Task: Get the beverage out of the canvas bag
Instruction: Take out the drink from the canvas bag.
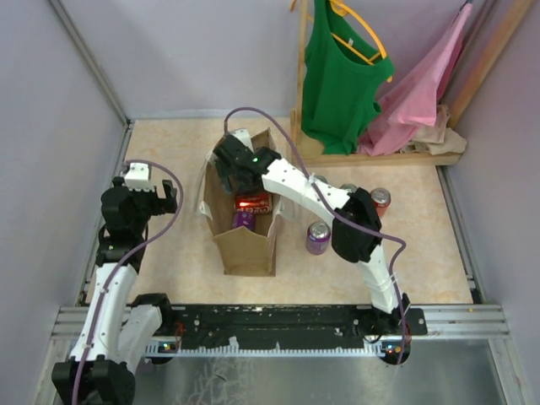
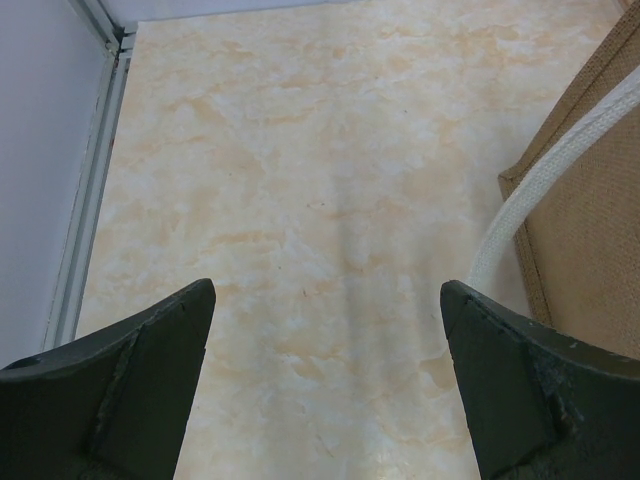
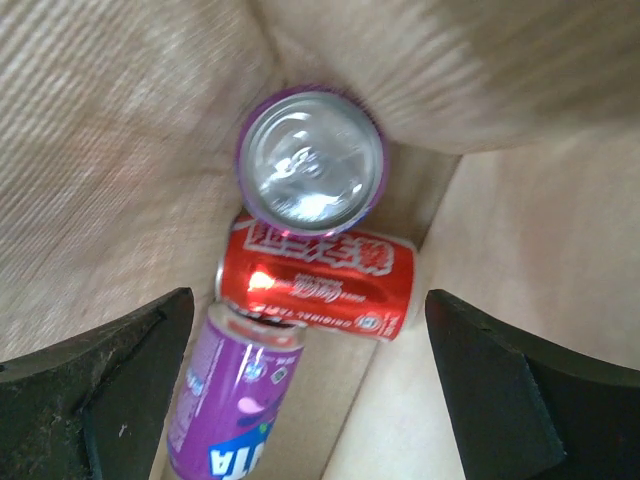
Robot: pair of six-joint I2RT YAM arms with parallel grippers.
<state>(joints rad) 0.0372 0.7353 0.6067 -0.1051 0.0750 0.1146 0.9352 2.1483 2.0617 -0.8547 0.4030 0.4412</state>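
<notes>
From above, the canvas bag [image 1: 249, 245] stands open-mouthed on the bench [image 1: 169, 143]. The right end effector [image 1: 236, 173] hangs over its far rim, and a red can [image 1: 251, 202] shows inside. A loose purple can [image 1: 318, 238] stands outside to the right. The left end effector [image 1: 156, 198] waits well to the left, apart from the bag.

The left wrist view shows its fingers spread wide and empty over bare bench, with the bag's corner and a pale strap [image 2: 530, 190] at the right edge.

In the right wrist view the fingers are released, holding nothing, and look down into the bag. An upright purple can [image 3: 310, 160] touches the red can, which lies on its side, and a lying purple can [image 3: 235, 400] is just beside that.

The cans look rigid, smooth and slippery, and probably weighty if full. The upright one seems the easiest to take: pinch across its round wall just below the rim, firmly but without denting it. The cloth walls are soft and may catch a finger.
</notes>
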